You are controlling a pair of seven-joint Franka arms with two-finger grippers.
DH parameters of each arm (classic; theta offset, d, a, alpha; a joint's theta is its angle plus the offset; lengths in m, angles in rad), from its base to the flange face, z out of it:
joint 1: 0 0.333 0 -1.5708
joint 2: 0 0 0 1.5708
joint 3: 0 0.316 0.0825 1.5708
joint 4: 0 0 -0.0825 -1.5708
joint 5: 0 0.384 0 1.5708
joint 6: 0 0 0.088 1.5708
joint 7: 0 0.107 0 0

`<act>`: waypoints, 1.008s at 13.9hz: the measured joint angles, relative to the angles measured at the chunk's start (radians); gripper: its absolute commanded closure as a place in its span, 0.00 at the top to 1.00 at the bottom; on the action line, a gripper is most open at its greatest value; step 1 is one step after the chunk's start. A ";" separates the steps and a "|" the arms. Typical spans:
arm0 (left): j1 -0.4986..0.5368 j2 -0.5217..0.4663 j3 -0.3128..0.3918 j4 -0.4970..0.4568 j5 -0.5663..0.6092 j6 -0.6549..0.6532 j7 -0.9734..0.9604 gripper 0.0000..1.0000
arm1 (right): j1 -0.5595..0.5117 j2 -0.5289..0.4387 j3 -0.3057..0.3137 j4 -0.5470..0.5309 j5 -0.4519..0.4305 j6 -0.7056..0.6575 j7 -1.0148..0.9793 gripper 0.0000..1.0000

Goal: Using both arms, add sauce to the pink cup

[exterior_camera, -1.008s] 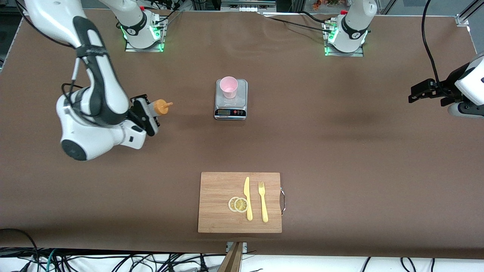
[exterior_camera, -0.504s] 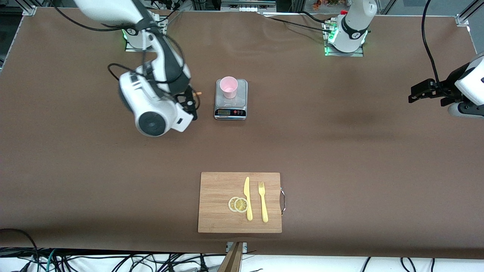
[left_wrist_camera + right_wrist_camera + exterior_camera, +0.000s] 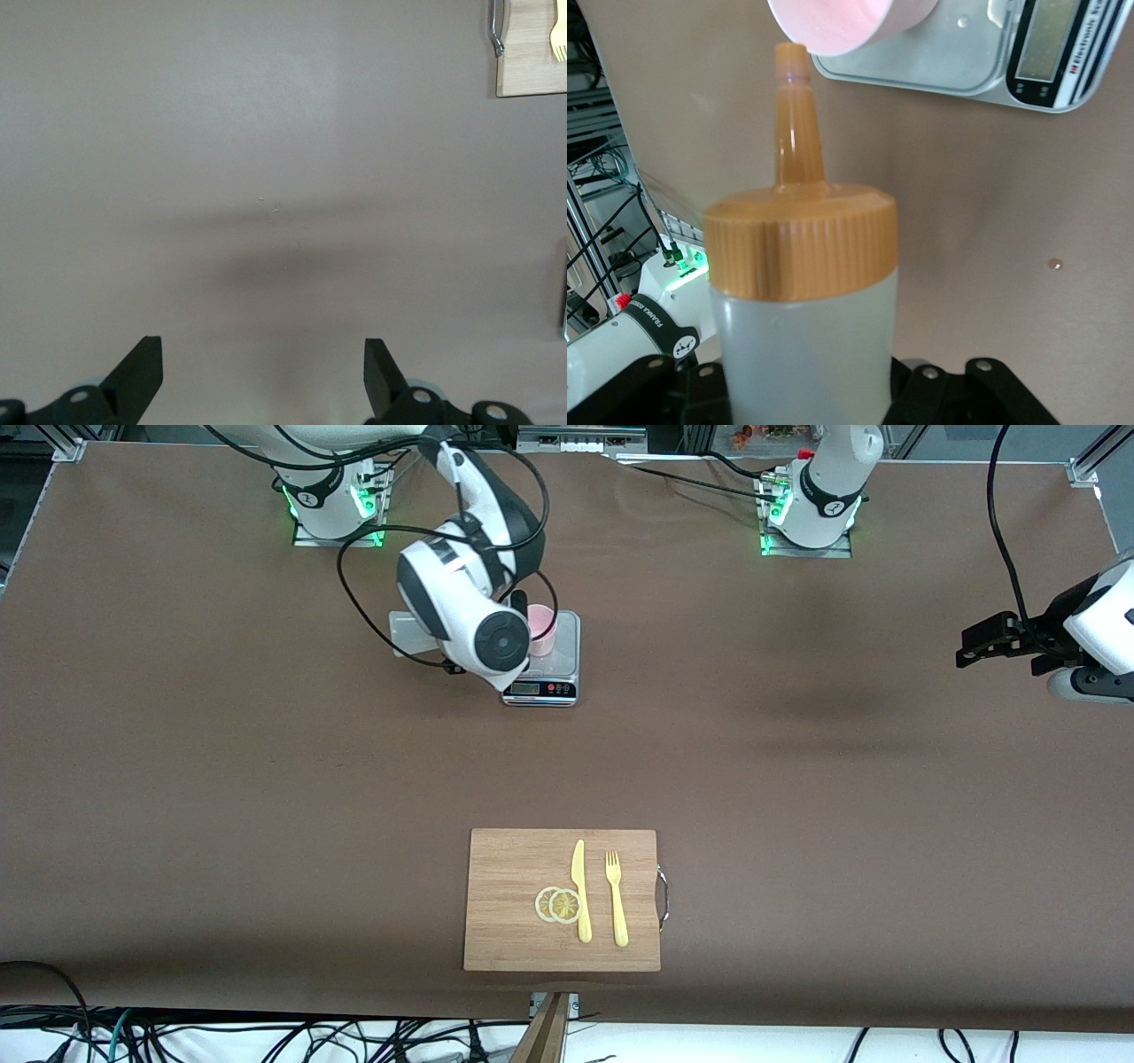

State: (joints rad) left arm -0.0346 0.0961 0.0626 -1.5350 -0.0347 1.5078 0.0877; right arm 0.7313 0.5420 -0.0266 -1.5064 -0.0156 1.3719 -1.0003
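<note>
Swung in from the table's end, the right gripper (image 3: 518,615) clenches the sauce bottle (image 3: 802,301), nozzle at the pink cup (image 3: 541,631) on the scale (image 3: 556,682); tip gently, while the left gripper (image 3: 979,642) waits, fingers released.

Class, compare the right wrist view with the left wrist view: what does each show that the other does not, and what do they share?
Only the right wrist view shows the sauce bottle in the right hand, its orange nozzle tipped at the pink cup's rim, and the scale under the cup.

Only the left wrist view shows the open left hand, a corner of the cutting board and the fork's tines.

Both show the brown table.
</note>
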 measured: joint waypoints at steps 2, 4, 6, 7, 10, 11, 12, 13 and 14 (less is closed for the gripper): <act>0.000 0.002 0.000 0.000 0.000 0.000 0.000 1.00 | 0.023 0.016 0.000 -0.002 -0.019 0.000 0.038 0.00; 0.000 0.002 0.000 0.000 0.000 0.000 0.000 1.00 | 0.035 0.033 -0.001 -0.002 -0.032 0.000 0.056 0.00; 0.000 0.002 0.000 0.001 0.000 0.000 0.000 1.00 | 0.052 0.043 -0.001 -0.002 -0.048 0.000 0.085 0.00; 0.000 0.002 0.000 0.001 0.000 0.000 0.000 1.00 | 0.062 0.046 -0.001 -0.003 -0.053 0.000 0.099 0.00; 0.000 0.002 0.000 0.001 0.000 0.000 0.000 1.00 | 0.097 0.059 -0.001 -0.003 -0.078 0.000 0.142 0.00; 0.000 0.002 0.000 0.001 0.000 0.000 0.000 1.00 | 0.106 0.065 -0.001 -0.003 -0.087 0.000 0.153 0.00; 0.000 0.002 0.000 0.001 0.000 0.000 0.000 1.00 | 0.114 0.071 -0.001 -0.003 -0.093 0.000 0.166 0.00; 0.000 0.002 0.000 0.002 0.000 0.000 0.000 1.00 | 0.119 0.075 -0.001 -0.003 -0.103 0.000 0.173 0.00; 0.000 0.002 0.000 0.002 0.000 0.000 0.000 1.00 | 0.123 0.077 -0.001 -0.003 -0.112 0.000 0.175 0.00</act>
State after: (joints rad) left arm -0.0346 0.0981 0.0626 -1.5334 -0.0347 1.5078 0.0877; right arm 0.8543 0.6190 -0.0279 -1.5093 -0.1274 1.3722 -0.8253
